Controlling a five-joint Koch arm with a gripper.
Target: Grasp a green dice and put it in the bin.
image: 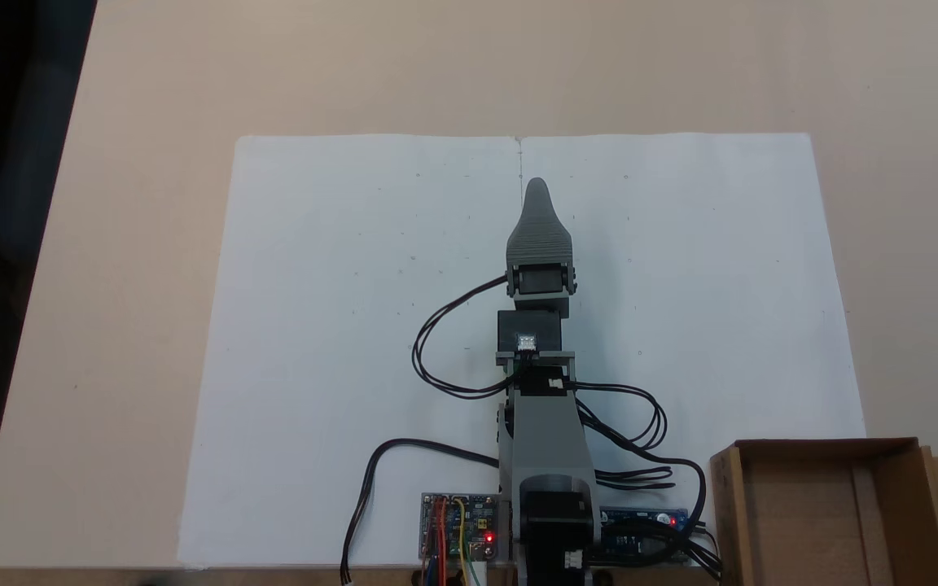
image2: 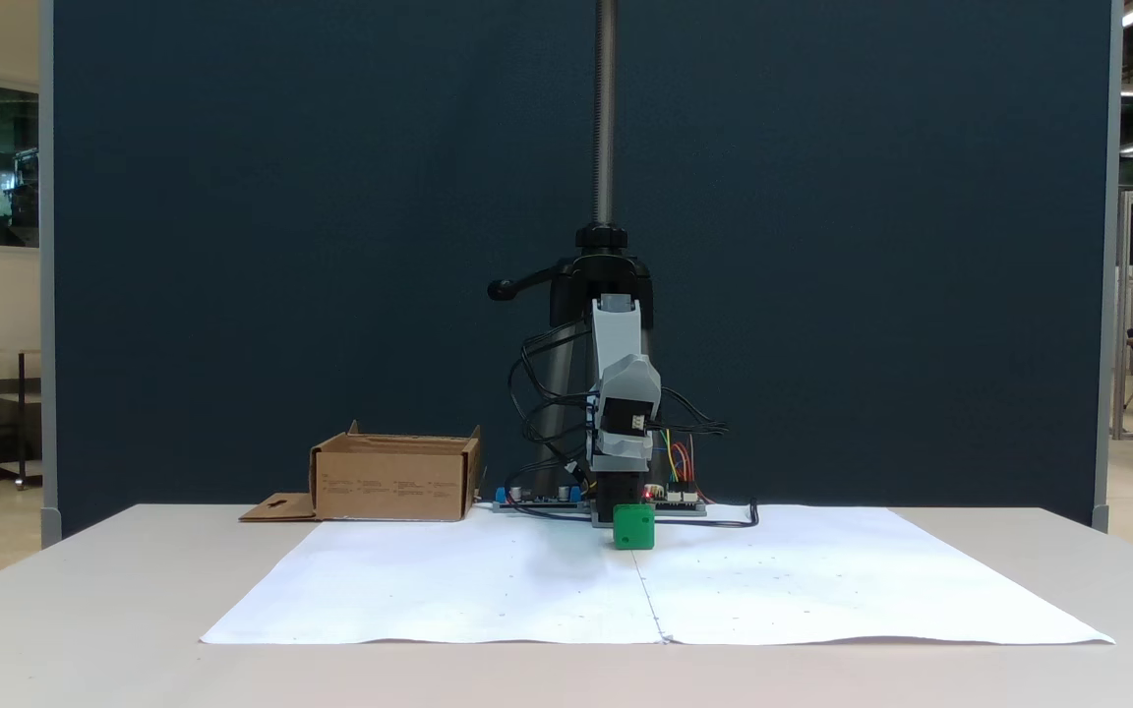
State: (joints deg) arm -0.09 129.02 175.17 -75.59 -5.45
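Note:
The green dice (image2: 633, 526) rests on the white paper, well below my raised gripper (image2: 626, 503). From above, the grey upper jaw of my gripper (image: 536, 194) covers that spot and the dice is hidden beneath it. The jaws lie one over the other, and they do not hold the dice. The bin (image: 728, 513) is a brown cardboard box beside the arm's base, at the bottom right in this fixed view. In the fixed view from the front, the bin (image2: 389, 484) stands at the left, well away from the dice.
A large white paper sheet (image: 355, 342) covers the middle of the tan table. Circuit boards (image: 459, 527) and looping black cables (image: 436, 342) sit around the arm's base. A tripod pole (image2: 606, 118) and a dark blue partition stand behind the arm.

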